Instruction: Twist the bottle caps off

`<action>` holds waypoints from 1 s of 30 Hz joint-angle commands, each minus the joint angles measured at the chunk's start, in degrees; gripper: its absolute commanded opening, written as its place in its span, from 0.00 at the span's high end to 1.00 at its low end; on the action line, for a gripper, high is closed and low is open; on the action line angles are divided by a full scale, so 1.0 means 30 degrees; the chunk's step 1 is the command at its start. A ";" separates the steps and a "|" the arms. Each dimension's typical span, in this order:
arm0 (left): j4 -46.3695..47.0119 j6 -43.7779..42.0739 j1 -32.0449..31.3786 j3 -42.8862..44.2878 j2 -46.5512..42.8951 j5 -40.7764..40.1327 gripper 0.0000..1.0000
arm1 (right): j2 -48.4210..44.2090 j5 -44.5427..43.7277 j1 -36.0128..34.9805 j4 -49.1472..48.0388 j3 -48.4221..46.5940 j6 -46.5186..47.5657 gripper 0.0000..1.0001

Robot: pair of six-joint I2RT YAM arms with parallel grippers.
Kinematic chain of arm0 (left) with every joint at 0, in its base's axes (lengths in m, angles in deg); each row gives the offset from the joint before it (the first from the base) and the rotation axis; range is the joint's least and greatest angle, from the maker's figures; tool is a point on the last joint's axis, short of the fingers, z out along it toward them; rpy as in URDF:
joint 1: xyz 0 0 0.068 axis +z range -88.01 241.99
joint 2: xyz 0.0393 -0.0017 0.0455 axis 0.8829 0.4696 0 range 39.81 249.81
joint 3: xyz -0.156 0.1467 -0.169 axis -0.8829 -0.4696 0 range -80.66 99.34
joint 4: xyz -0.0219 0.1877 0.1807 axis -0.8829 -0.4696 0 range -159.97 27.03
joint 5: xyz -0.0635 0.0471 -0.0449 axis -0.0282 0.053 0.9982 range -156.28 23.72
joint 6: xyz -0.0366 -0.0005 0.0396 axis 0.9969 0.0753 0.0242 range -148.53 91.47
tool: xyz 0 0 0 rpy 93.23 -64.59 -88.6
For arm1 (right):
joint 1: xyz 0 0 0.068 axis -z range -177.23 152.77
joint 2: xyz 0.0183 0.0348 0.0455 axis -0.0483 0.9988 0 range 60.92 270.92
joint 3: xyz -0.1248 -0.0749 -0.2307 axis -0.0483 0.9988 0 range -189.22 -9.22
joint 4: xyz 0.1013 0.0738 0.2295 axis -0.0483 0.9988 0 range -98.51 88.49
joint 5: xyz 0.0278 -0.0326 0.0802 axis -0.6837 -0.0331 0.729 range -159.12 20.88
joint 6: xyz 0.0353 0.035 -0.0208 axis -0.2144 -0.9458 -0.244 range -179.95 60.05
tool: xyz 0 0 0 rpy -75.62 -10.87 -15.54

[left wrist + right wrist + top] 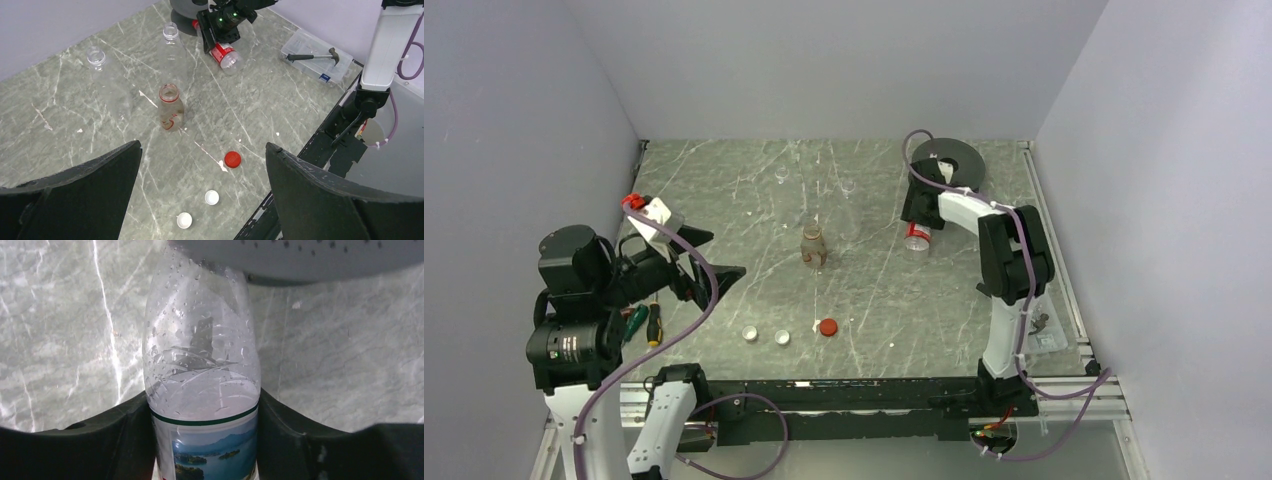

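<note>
1. Right wrist view gives us the held bottle (202, 370) clenched between the fingers of the right tool (202, 407). The grip is at the printed label, and the clear, droplet-specked part runs away from the wrist along the fingers' own line.
2. From above, this bottle lies to the right of the middle bottle (813, 247), well apart from it and about level with it. It is tilted rather than upright, and its long axis runs from the tool toward the near edge of the table (884, 300).
3. We can tell which end carries its cap. The free end looks clear and rounded, and the other end, with its red cap, shows past the tool.
4. The left tool (704, 256) is released, its fingers spread wide and empty. It hangs to the left of the middle bottle and faces it, so the held bottle lies beyond on the far side.
5. We judge that the right arm has the bottle in hand, and the left would have to reach past the middle bottle to its cap end.
6. The middle bottle stands open-necked, as do the two clear bottles (782, 176) behind it.
7. The red cap (827, 327) and two white caps (749, 333) lie in front of the middle bottle, toward the near edge. By our count, one cap is left.
</note>
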 commanded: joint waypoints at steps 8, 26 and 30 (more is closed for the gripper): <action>-0.0301 0.1187 -0.0035 0.1436 0.1385 0.1260 0.01 | -0.6933 0.1212 -0.1133 -0.2055 0.3470 -0.1500 0.48; 0.0918 0.4212 -0.0019 0.2659 0.2004 0.4659 0.01 | -1.7879 -0.3765 -1.2020 -0.6666 0.4133 -0.2569 0.45; 0.2196 0.4951 -0.0012 0.2152 0.2001 0.5053 0.01 | -1.6953 -0.4633 -1.4761 -0.9840 0.3383 -0.2073 0.42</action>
